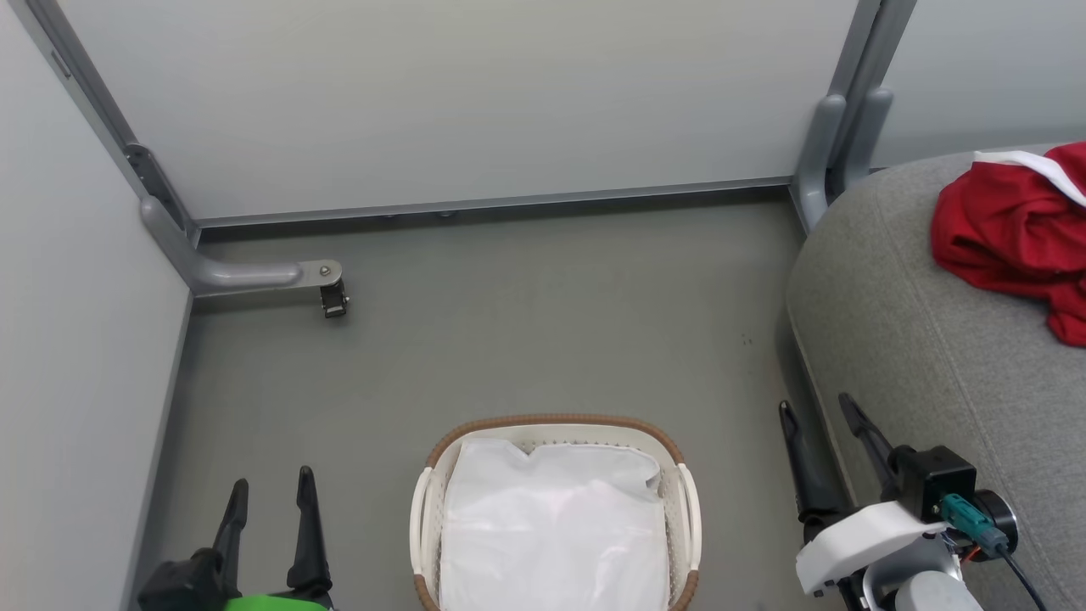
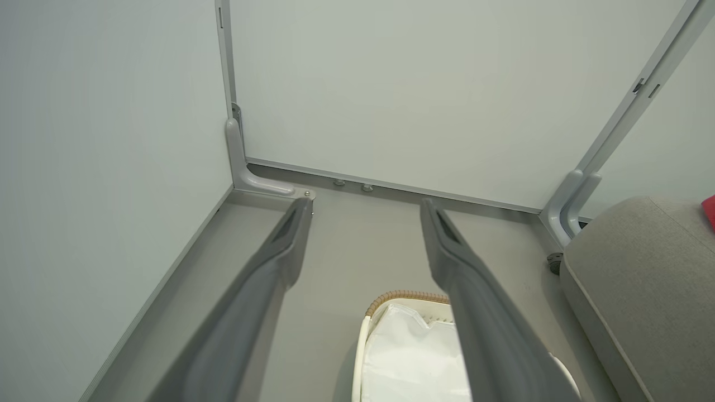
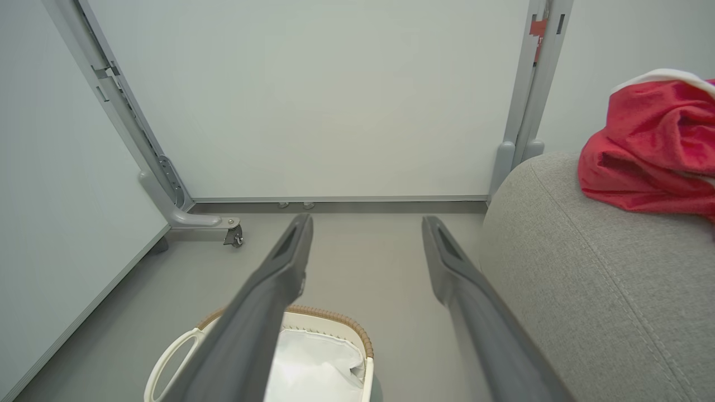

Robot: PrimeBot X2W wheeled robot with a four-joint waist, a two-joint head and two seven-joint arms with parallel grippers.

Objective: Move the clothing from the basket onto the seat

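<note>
Seat [image 1: 916, 365] is holding the red clothing [image 1: 1010, 238]; task seemingly wrapping up.
Basket [image 1: 556, 422] is showing just its white liner [image 1: 551, 526]; left gripper [image 1: 273, 479] and right gripper [image 1: 815, 404] are hanging spread and empty, likely needing only a final check.

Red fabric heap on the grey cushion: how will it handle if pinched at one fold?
Probably floppy: the crumpled red fabric heap lies in soft folds on the grey woven-fabric cushion, so it should drape from one pinch. Pushed, it would probably bunch on the rough weave rather than slide.
</note>
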